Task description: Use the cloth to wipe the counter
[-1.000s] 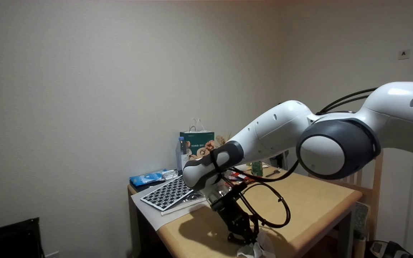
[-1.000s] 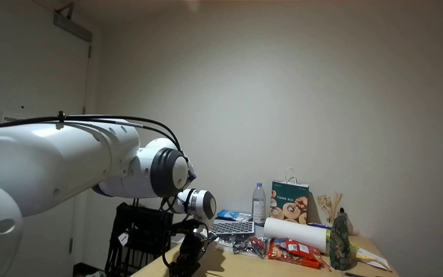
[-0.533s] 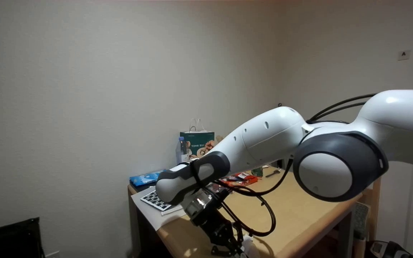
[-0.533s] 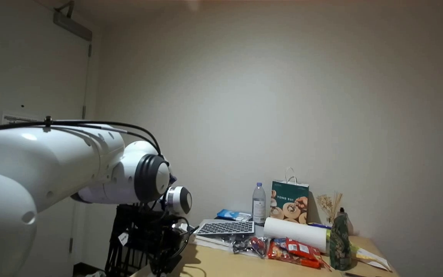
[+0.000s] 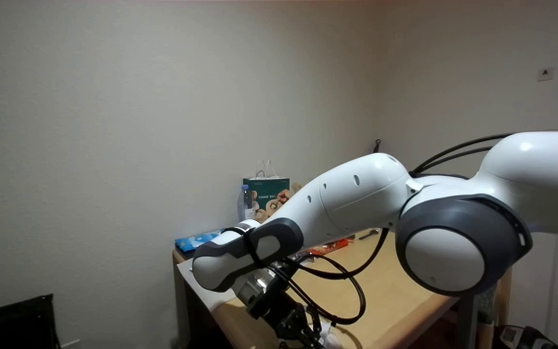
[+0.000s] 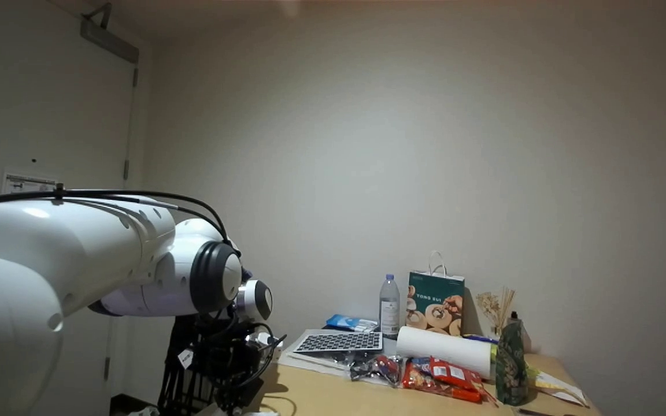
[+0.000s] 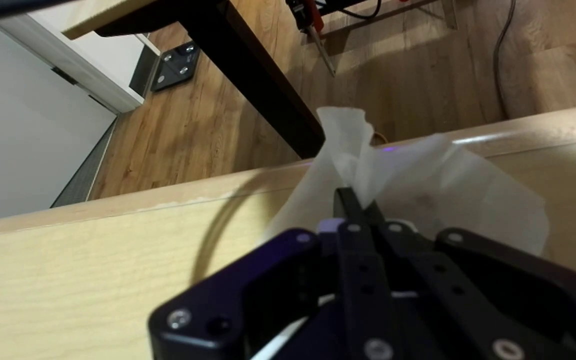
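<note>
The cloth is a thin white sheet, bunched at its middle; in the wrist view the cloth [image 7: 458, 195] spreads over the table's edge strip. My gripper [image 7: 359, 204] is shut on its gathered part, and a tuft stands up past the fingertips. In an exterior view the gripper [image 5: 308, 340] is low over the near end of the wooden table [image 5: 385, 286], with the cloth [image 5: 328, 337] beside it, partly cut off by the frame's bottom. In an exterior view the gripper [image 6: 232, 398] is dark against a black folded object. The wooden tabletop [image 7: 78, 285] also shows in the wrist view.
At the table's far side stand a checkerboard [image 6: 340, 342], a bottle [image 6: 389, 309], a green paper bag [image 6: 436, 300], a white roll [image 6: 443, 349], red snack packs [image 6: 446, 381] and a dark green pouch [image 6: 511, 364]. Beyond the table edge is wood floor [image 7: 418, 80].
The arm and gripper have moved left in both exterior views, the cloth travelling with the gripper. More of the checkerboard shows in one of these views and less in the other.
</note>
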`<state>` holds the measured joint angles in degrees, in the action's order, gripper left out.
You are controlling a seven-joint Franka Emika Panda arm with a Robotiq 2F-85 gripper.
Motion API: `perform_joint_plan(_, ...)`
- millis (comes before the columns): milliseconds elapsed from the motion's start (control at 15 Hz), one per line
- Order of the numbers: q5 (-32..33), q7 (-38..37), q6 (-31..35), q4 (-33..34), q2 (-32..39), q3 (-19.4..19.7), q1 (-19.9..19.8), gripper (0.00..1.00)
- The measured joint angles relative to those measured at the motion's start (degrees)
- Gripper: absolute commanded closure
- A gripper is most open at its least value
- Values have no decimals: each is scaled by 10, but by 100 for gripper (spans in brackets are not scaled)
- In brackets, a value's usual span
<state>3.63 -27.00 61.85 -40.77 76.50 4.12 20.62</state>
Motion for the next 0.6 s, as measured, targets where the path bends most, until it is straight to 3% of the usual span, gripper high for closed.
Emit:
perform_joint_plan(267,1,1,0,8,3,-1,19,100)
perform_joint_plan(600,36,8,-32,62,36,-3,88,99)
